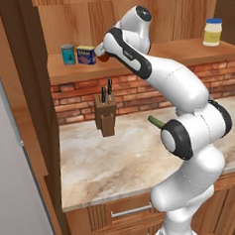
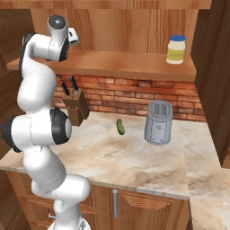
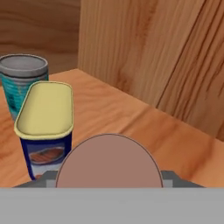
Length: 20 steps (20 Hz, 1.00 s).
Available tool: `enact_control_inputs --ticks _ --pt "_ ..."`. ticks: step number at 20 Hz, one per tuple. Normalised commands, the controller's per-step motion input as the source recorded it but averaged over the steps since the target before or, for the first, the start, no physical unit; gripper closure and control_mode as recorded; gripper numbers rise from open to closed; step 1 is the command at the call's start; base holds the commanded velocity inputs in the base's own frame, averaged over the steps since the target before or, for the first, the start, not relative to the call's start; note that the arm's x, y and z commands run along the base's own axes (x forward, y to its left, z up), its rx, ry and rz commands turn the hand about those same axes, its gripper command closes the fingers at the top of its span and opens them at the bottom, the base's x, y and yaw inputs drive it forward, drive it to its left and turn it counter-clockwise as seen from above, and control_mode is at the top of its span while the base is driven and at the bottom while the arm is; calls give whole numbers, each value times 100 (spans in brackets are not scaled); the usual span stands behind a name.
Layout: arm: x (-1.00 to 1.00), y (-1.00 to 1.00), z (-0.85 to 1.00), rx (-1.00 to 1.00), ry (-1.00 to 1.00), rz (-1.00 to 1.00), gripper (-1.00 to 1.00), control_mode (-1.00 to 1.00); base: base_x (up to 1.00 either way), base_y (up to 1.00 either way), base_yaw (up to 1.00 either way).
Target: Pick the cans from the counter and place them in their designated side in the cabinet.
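Toaster (image 2: pixel 158 122) appears from the right base view alone.

cans (image 1: pixel 86 55) on cabinet (image 1: pixel 184 52) shelf, apparently adjacent

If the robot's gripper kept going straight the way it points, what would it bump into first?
Likely the cabinet's wooden back panel. The gripper holds the red-brown can; the blue can sits off to the side, though depth is hard to judge.
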Motion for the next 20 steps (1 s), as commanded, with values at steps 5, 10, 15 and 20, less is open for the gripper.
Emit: enact_control_inputs --ticks 5,10,15,20 --pt "10 7 -17 -5 1 5 -100 -100 0 0 0" --pt "0 0 -4 -2 -5 5 -100 -100 0 0 0" --pt "0 0 -3 -2 -6 5 -100 -100 0 0 0" --pt "0 0 0 -1 -8 5 -100 -100 0 0 0"
